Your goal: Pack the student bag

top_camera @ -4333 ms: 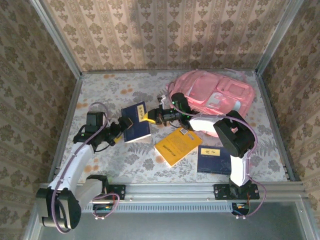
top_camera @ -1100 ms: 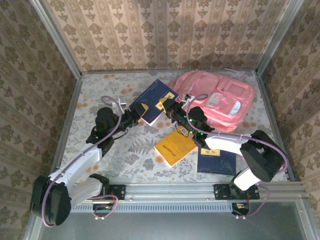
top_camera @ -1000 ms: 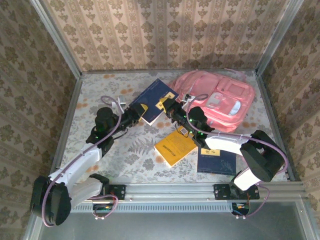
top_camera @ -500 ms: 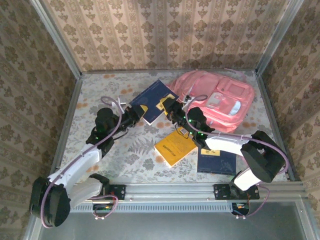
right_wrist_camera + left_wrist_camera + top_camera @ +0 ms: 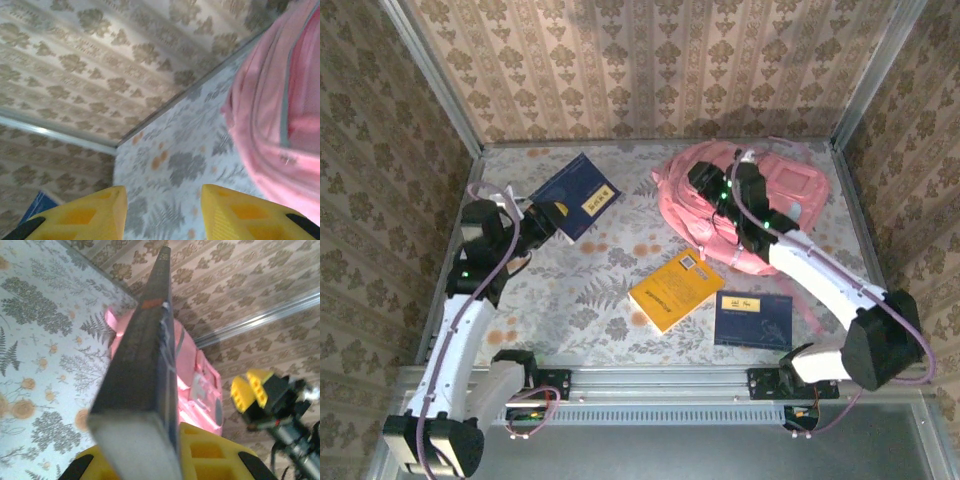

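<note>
Half a second ago both grippers met at one dark blue book in the middle of the desk. Now the left gripper (image 5: 550, 213) has pulled back to the left and far side, clamped on that held blue book (image 5: 577, 195). The left wrist view shows the book's edge squeezed between the yellow fingers (image 5: 210, 452). The right gripper (image 5: 162, 212) has let go and moved up over the pink bag (image 5: 802, 192), its fingers apart with nothing between them.

The desk (image 5: 570, 290) has a pale cover printed with ferns and orange flowers. Brown patterned wallpaper (image 5: 650, 70) lines the three walls around it, with metal posts at the corners.

There is one bag, lying at the far right of the desk under the right arm. There are three books: the held blue book, a yellow book (image 5: 675, 290) flat at the centre, and a flat blue book (image 5: 753, 318) near the right arm's base.
</note>
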Robot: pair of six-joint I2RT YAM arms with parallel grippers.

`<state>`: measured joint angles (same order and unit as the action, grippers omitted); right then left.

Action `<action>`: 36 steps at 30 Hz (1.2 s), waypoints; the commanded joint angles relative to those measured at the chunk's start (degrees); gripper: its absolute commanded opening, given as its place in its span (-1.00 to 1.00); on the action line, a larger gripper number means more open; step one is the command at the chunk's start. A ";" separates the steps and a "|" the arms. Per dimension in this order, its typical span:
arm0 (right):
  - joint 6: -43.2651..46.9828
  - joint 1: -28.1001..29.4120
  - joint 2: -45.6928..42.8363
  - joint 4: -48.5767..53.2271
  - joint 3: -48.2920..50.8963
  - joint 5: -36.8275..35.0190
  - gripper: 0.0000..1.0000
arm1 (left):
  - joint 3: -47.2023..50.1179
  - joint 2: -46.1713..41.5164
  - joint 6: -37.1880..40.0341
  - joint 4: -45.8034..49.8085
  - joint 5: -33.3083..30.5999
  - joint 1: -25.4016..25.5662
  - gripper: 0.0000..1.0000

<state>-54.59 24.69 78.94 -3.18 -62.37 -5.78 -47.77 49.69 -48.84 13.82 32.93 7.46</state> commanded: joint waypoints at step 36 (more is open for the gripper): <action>3.00 -14.36 38.82 22.10 -34.86 11.37 -0.27 | -0.66 -2.53 17.64 5.44 2.06 1.39 -1.00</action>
<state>-52.62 10.85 117.91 18.02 -96.16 4.82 -47.31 47.62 -33.10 20.71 34.28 8.54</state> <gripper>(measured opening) 0.363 0.133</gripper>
